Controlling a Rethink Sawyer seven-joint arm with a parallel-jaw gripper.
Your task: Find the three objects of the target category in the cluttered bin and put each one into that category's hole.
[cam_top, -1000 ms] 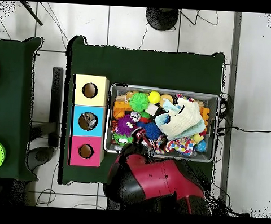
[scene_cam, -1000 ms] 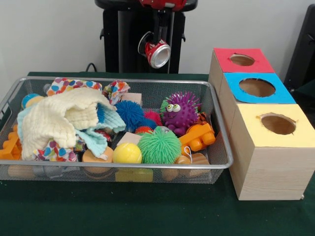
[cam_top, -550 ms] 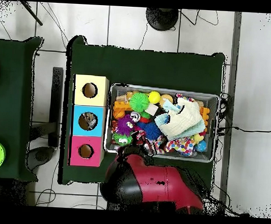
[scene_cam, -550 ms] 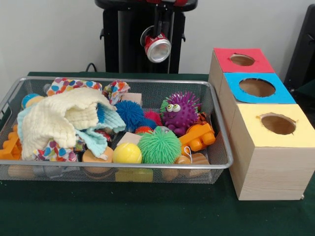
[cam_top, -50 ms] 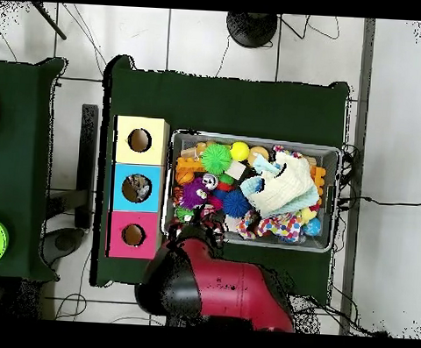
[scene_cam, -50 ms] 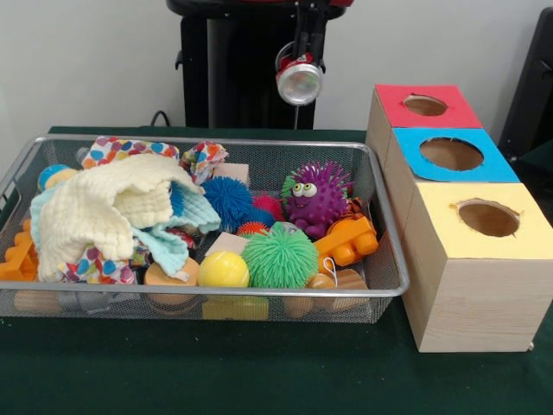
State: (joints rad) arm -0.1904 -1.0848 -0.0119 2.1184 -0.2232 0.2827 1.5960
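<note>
Can [scene_cam, -50 ms: 300, 83]: clamped in gripper [scene_cam, -50 ms: 301, 69]; you see it now carried rightward from above bin [scene_cam, -50 ms: 390, 259] toward red box [scene_cam, -50 ms: 428, 117]; drop pending.

Arm raised high, hand [scene_cam, -50 ms: 300, 65] clamped on a can [scene_cam, -50 ms: 299, 83]

We see the gripper [scene_cam, -50 ms: 300, 54] has carried the can [scene_cam, -50 ms: 300, 82] higher and sideways toward the coloured boxes [scene_cam, -50 ms: 429, 110].

wall [scene_cam, -50 ms: 86, 60]: plain pale | floor [cam_top, -50 ms: 396, 129]: white tiles | table [scene_cam, -50 ms: 259, 372]: green cloth
</note>
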